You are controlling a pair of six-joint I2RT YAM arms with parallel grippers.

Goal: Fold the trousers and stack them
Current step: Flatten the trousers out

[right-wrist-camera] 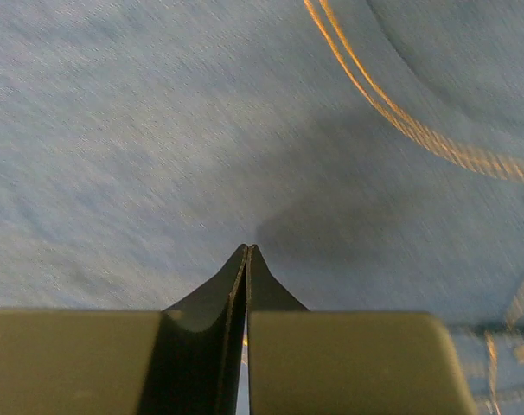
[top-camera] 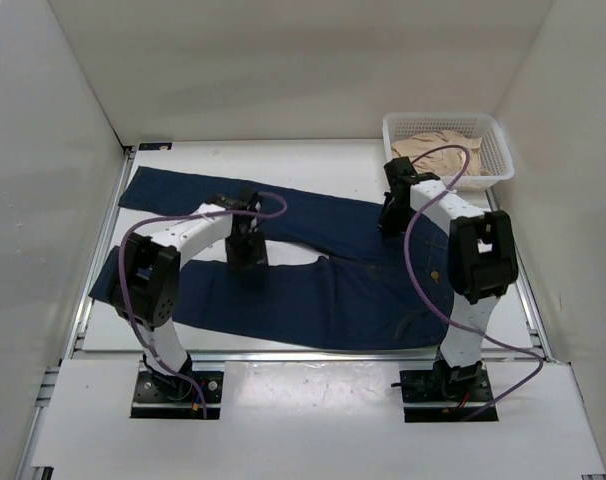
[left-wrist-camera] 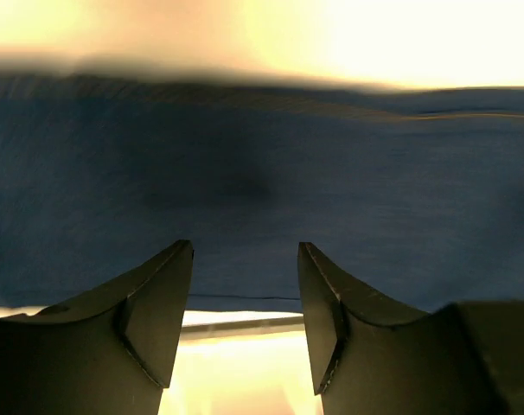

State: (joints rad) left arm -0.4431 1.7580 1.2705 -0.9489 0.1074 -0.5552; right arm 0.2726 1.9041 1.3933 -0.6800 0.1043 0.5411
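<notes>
A: Top external view first: where are the trousers point(top-camera: 323, 290) being seen?

B: They are being shown spread flat across the table point(top-camera: 313, 160), with the legs reaching left and the waistband lying to the right. The left gripper point(top-camera: 247, 250) is being held low over the near leg. The right gripper point(top-camera: 391, 218) is being held down on the far leg near the seat. A white basket point(top-camera: 498, 165) with beige cloth point(top-camera: 438, 145) in it is being shown at the far right corner.

A: Left wrist view?

B: Its fingers point(left-wrist-camera: 154, 311) are being held well apart with nothing between them. Denim is filling the view ahead, its edge lying over the pale table.

A: Right wrist view?

B: The fingertips point(right-wrist-camera: 266, 290) are being held tight together on denim, near tan stitching point(right-wrist-camera: 400, 125). Whether any cloth is being pinched cannot be told.
</notes>
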